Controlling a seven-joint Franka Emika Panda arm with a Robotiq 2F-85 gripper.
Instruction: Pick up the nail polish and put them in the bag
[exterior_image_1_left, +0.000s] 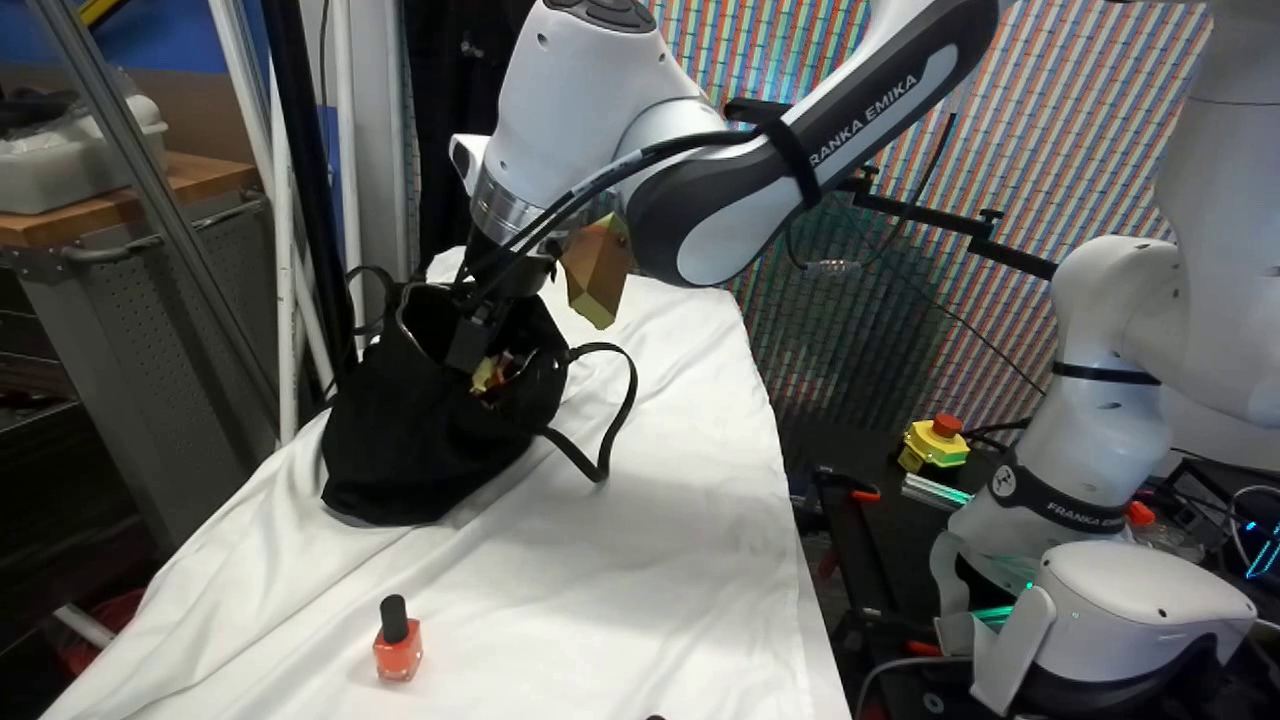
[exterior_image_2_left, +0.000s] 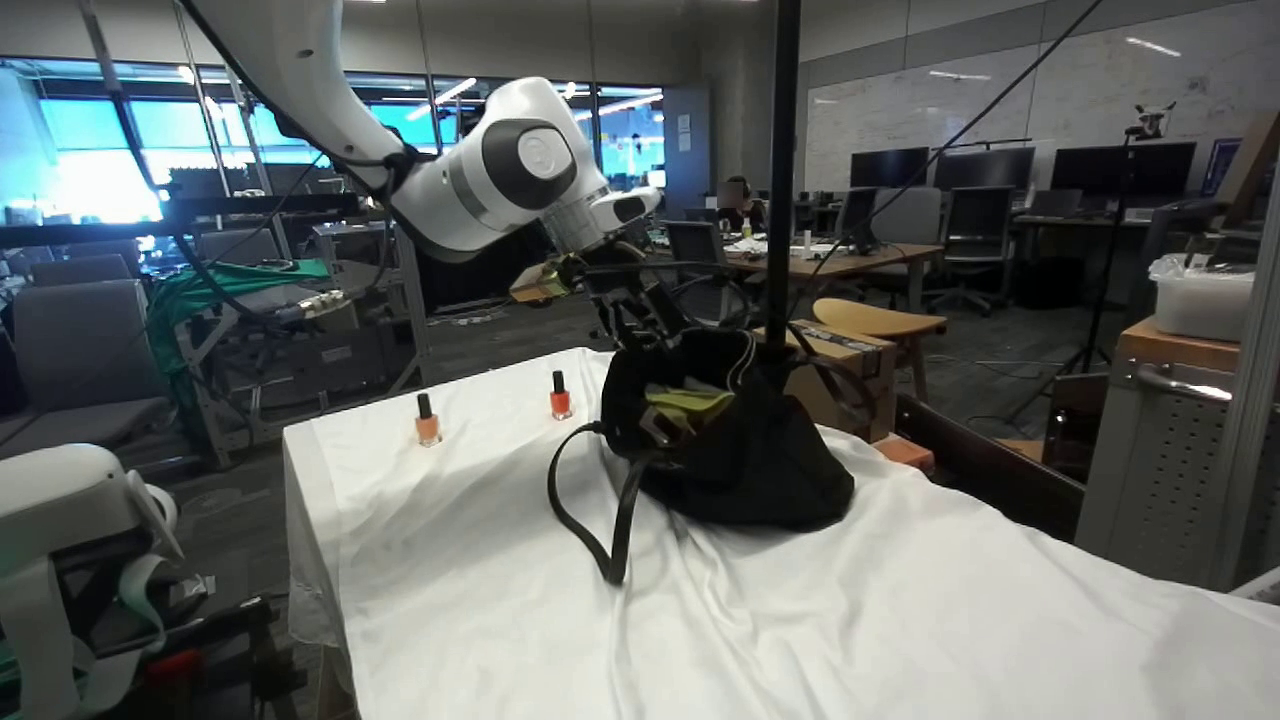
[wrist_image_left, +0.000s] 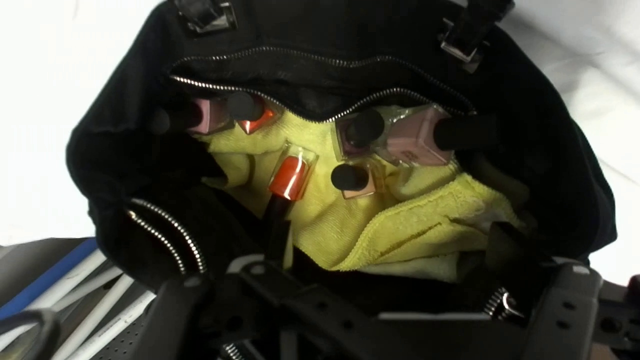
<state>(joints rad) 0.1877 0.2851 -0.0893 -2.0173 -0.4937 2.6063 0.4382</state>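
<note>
Gripper (wrist_image_left: 393, 240), nearest thing in the wrist view: fingers (wrist_image_left: 282, 247) spread wide at the mouth of the black bag (exterior_image_2_left: 740, 470), grasping nothing.
Bag: slouched on the white-clothed table (exterior_image_2_left: 480, 600), close to the edge away from the arm's base (exterior_image_1_left: 1120, 620); soft, so I expect its rim to give and its loop handle (exterior_image_2_left: 613, 570) to snag if I leave carelessly.
Inside: I count six, on or beside the yellow cloth (wrist_image_left: 325, 225): a dusty-pink bottle (wrist_image_left: 419, 136), a purple bottle (wrist_image_left: 347, 142), a peach bottle (wrist_image_left: 361, 187), an orange-red bottle (wrist_image_left: 290, 177), a red bottle (wrist_image_left: 256, 121) and a rose bottle (wrist_image_left: 209, 116).
Coral bottle (exterior_image_2_left: 560, 404): upright, set in from the table's far edge in an exterior view, the nearer of the two outside to the bag.
Apricot bottle (exterior_image_2_left: 428, 430): upright, near the table corner toward the arm's base.
Handling: I judge each bottle light, rigid and slick-sided (glass, I take it, so it could chip, or roll if I nudge it over).
Hold: across two flat faces of the squarish body, below the dark cap (exterior_image_2_left: 558, 381), which is narrow and would likely swivel in my grip.
Left to do: by my reading just these two; the coral bottle looks the easier pick.
</note>
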